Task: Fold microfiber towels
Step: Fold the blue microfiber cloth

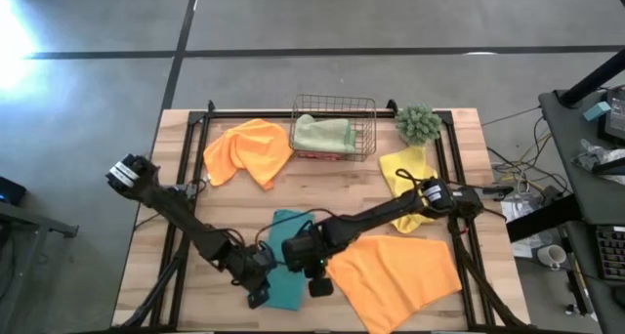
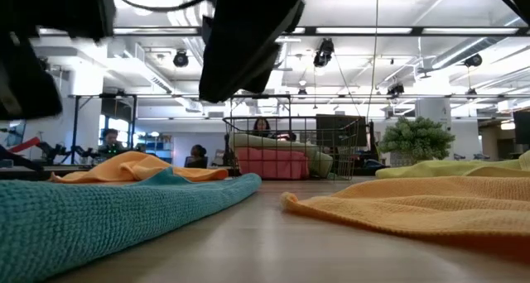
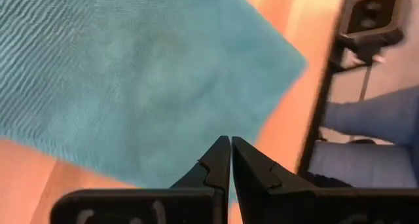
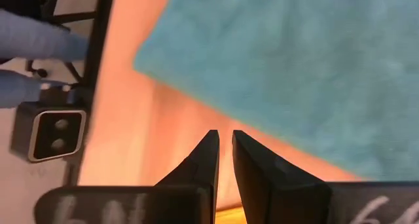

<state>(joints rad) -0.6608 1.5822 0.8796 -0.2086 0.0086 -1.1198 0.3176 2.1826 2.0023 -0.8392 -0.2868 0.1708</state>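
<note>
A teal towel (image 1: 285, 266) lies flat at the table's near middle, also seen in the low view (image 2: 99, 213). My left gripper (image 1: 260, 295) hovers shut over its near part (image 3: 144, 73), clear of the cloth. My right gripper (image 1: 319, 286) hangs beside it over bare wood at the towel's edge (image 4: 275, 60), its fingers a narrow slit apart with nothing between them. An orange towel (image 1: 395, 275) lies spread at the near right. Another orange towel (image 1: 249, 150) lies crumpled at the far left, and a yellow towel (image 1: 408, 176) at the far right. Sage green (image 1: 322, 132) and pink towels sit in the basket.
The copper wire basket (image 1: 363, 109) stands at the far middle with a small green plant (image 1: 418, 124) to its right. Black rails (image 1: 186, 158) run along the table's sides. A small camera (image 4: 55, 129) sits at the near edge, with a person's legs (image 3: 366, 119) beyond it.
</note>
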